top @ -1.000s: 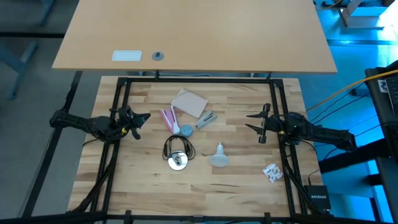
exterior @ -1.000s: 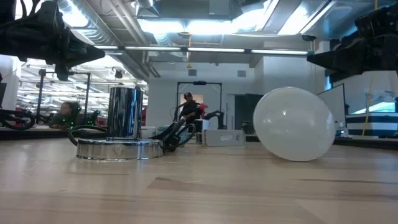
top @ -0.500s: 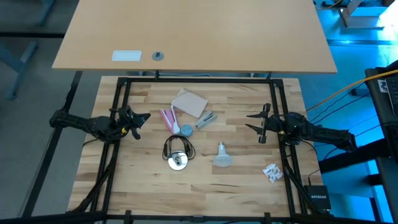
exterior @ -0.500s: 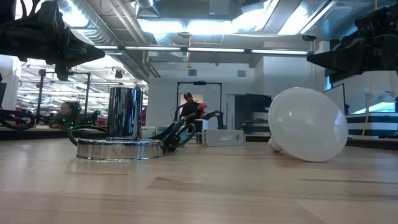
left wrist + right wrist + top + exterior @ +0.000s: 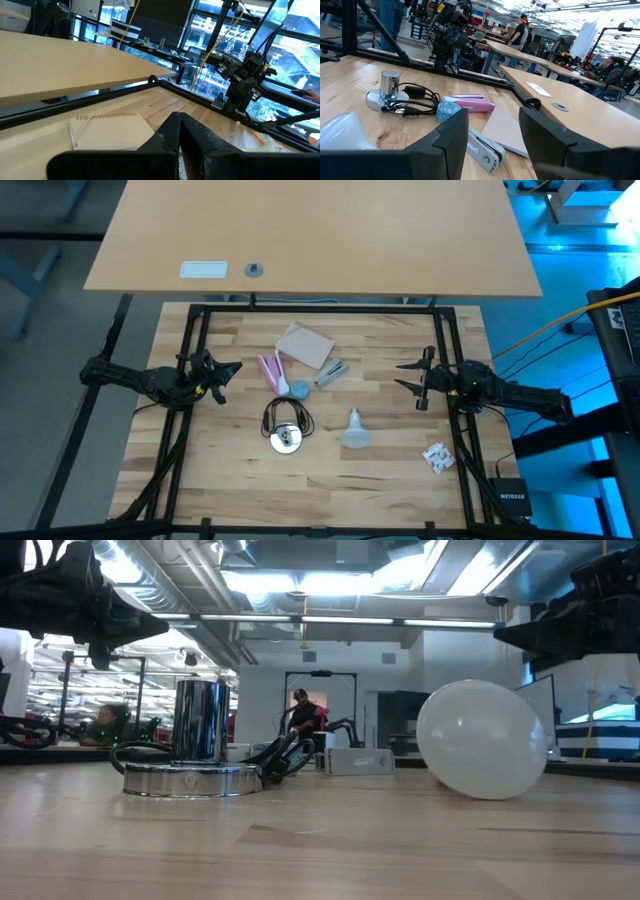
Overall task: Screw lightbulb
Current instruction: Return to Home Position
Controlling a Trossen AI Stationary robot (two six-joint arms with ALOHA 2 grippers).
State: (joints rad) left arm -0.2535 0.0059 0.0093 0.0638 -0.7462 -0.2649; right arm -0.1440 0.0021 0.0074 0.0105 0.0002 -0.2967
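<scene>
The pale butcher-block wooden surface (image 5: 400, 480) carries a loose cluster around its middle. A small whitish lightbulb (image 5: 352, 435) lies on its side just right of centre. Near it, toward the left edge, stands a round chrome lamp base (image 5: 288, 438) with a looped black cord (image 5: 288, 416). Toward the far edge lie a pink oblong item (image 5: 269, 370), a light-blue round cap (image 5: 299, 389) just beside its end, a grey-white stapler-like tool (image 5: 332, 372) and a tan square card (image 5: 305, 346). A crumpled white wrapper (image 5: 437, 457) sits near the right edge.
</scene>
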